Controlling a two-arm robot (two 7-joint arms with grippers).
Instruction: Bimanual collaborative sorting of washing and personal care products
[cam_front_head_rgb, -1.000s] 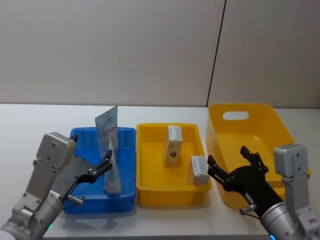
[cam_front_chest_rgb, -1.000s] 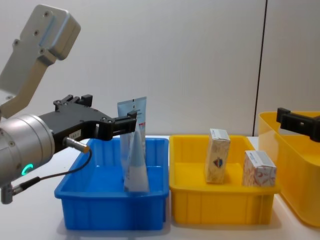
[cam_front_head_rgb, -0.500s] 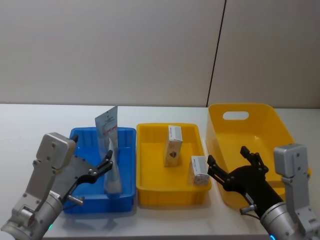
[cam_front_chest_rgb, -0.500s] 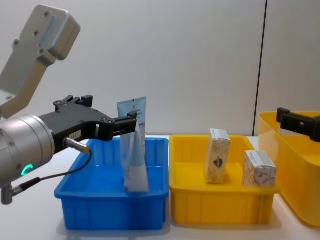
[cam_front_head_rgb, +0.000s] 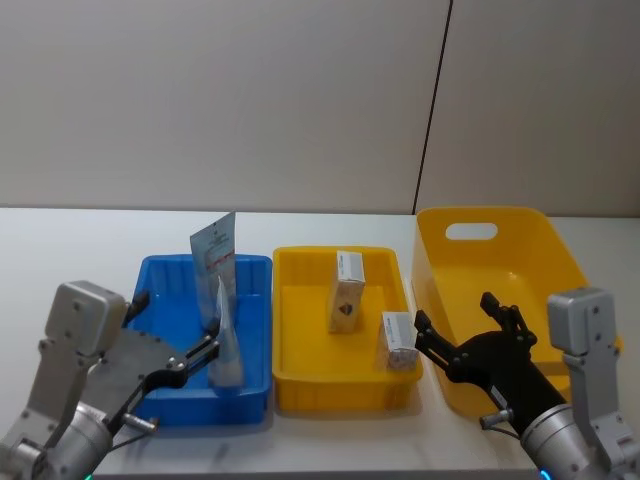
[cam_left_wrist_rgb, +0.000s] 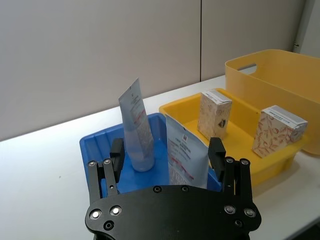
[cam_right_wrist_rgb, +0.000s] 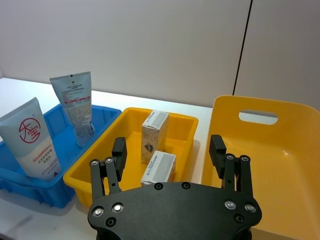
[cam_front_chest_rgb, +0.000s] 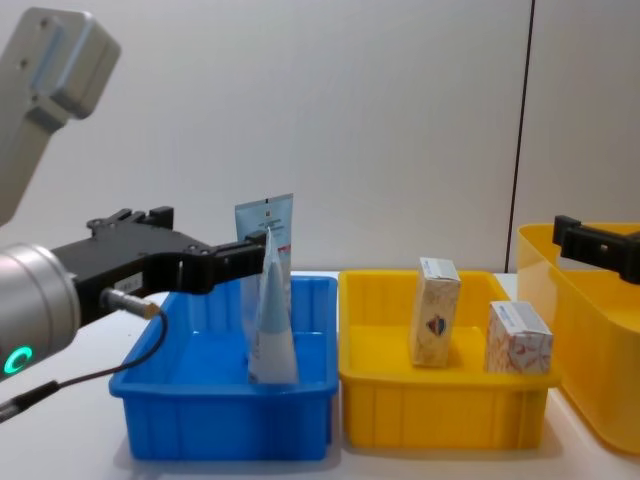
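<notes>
Left gripper (cam_front_head_rgb: 204, 343) is at the lower left of the head view, at the front edge of the blue plastic tray (cam_front_head_rgb: 165, 272). Its fingers are spread. In the left wrist view the nearer pale-blue squeeze tube (cam_left_wrist_rgb: 182, 156) shows between them, with no contact visible.

Both tubes stand upright in the blue tray, crimped end up. The farther pale-blue tube (cam_front_head_rgb: 214, 250) is just behind the nearer one.

Right gripper (cam_front_head_rgb: 452, 312) is at the lower right of the head view, over the near left wall of the big yellow handled basket (cam_front_head_rgb: 520, 248). Its fingers are spread wide and hold nothing.

Two cream-white cardboard boxes are in the yellow plastic tray (cam_front_head_rgb: 300, 258) at centre frame. The taller box (cam_front_head_rgb: 346, 292) is upright mid-tray and the shorter box (cam_front_head_rgb: 398, 340) sits at the tray's front right corner. The two boxes are apart.

The trays and basket stand side by side on the white table (cam_front_head_rgb: 60, 240).
</notes>
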